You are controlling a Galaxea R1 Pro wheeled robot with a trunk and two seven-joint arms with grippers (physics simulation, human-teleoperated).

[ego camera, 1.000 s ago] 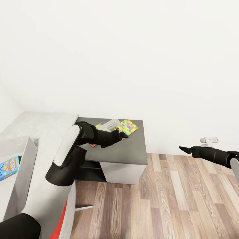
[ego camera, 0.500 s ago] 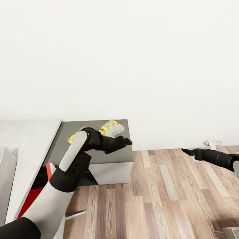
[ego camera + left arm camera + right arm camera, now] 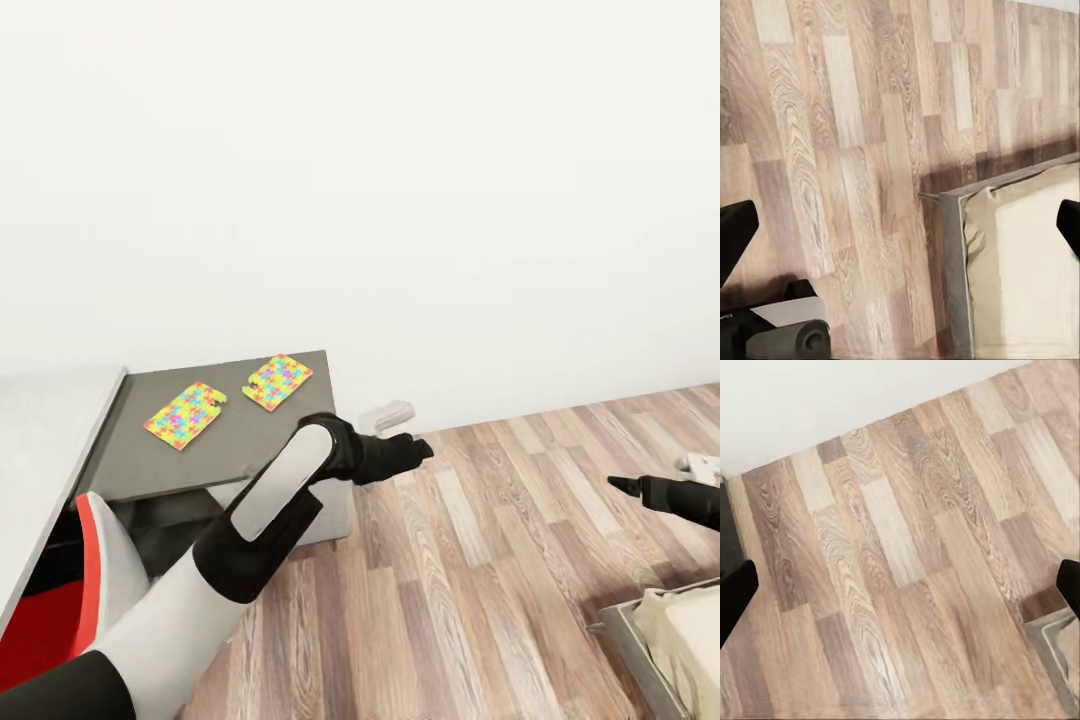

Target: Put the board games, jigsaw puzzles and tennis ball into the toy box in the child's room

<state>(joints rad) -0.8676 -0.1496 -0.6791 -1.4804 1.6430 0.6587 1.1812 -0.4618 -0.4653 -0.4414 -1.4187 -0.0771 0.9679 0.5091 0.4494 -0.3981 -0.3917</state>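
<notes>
We have two jigsaw puzzles on the dark end of the table (image 3: 130, 470): one puzzle (image 3: 186, 415) nearer the pale top, the other puzzle (image 3: 277, 381) toward the wall corner, lying just apart from each other, each with its long axis running slantwise toward the back wall. Both sit to our left and ahead. Our left gripper (image 3: 418, 449) hangs out over the wood floor (image 3: 480, 560), past the table's right edge, so the puzzles lie back and to the left of it, behind the forearm. Our right gripper (image 3: 622, 486) is well apart on the far side, near the corner of the bed (image 3: 665, 630). In both wrist views the dark finger edges show at the margins with only floor and a corner of the bed between them, so both sets of jaws stand apart and hold nothing.

We judge the left arm the nearer for either puzzle, though it would need to swing back over the table. The bed corner (image 3: 1020, 247) lies under the left wrist view, so a game on the bed may be our aim instead; we cannot tell.
</notes>
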